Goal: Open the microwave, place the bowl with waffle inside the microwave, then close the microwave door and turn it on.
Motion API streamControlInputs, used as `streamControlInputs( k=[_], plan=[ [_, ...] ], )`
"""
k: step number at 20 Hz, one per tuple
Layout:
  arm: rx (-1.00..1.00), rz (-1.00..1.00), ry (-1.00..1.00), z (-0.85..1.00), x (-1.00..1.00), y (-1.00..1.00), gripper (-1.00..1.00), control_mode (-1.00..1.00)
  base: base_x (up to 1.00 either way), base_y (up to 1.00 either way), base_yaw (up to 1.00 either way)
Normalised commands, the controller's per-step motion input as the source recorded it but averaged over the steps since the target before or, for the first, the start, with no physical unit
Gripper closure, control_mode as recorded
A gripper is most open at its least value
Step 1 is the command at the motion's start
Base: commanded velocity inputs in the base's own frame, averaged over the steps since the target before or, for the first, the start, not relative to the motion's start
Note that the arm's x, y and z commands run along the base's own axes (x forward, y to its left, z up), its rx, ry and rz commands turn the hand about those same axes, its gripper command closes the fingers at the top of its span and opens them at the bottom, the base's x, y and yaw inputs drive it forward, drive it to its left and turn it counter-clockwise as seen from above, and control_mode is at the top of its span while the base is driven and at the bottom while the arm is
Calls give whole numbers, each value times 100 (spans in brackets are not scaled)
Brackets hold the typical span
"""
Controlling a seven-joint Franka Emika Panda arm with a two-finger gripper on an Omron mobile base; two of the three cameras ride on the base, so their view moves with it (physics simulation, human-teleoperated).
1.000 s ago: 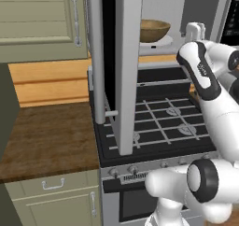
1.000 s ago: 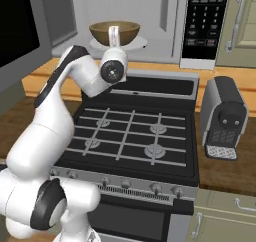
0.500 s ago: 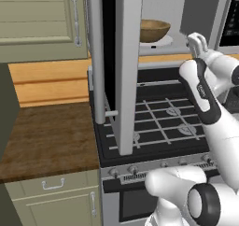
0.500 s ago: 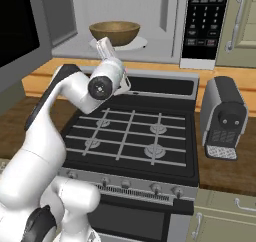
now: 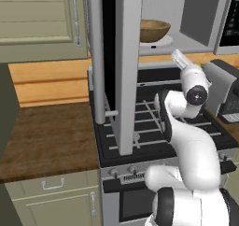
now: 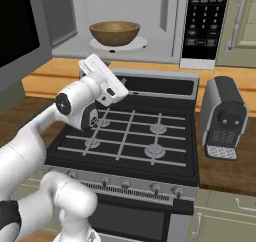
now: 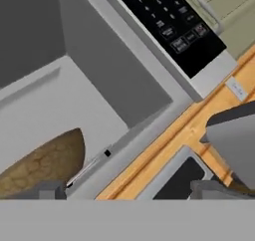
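Note:
The microwave [image 6: 165,16] stands open above the stove, its door [image 5: 128,57] swung out to the left and seen edge-on. Inside, the tan-brown bowl [image 6: 114,32] rests on the white turntable; it also appears in the left base view [image 5: 154,30] and at the lower left of the hand view [image 7: 47,165]. The waffle is hidden below the bowl's rim. My gripper [image 7: 132,191] is open with nothing between its widely spaced fingertips [image 7: 47,190]. It hangs over the stove's back edge, below and in front of the microwave's mouth [image 6: 106,78], apart from the bowl.
The black gas stove [image 6: 130,136] lies under the arm. A grey coffee machine [image 6: 225,116] stands on the wooden counter to the right. The microwave's dark control strip [image 6: 204,21] is at its right edge. Beige cabinets [image 5: 42,19] flank the appliance.
The hand has drawn back and down from the microwave's mouth to above the stove's rear. The bowl stays on the turntable, let go.

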Motion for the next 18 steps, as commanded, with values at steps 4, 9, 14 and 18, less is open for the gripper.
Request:
streamControlInputs(
  k=[4,9,14,18],
  plan=[
    [-48,-39,-12,0,-14,0,-100,-100,0,0,0],
    [-41,-31,-17,-27,-37,0,-100,-100,0,0,0],
    [-28,-8,-25,-10,-86,14,-100,-100,0,0,0],
    [-23,0,-20,0,-100,38,-100,-100,0,0,0]
  ],
)
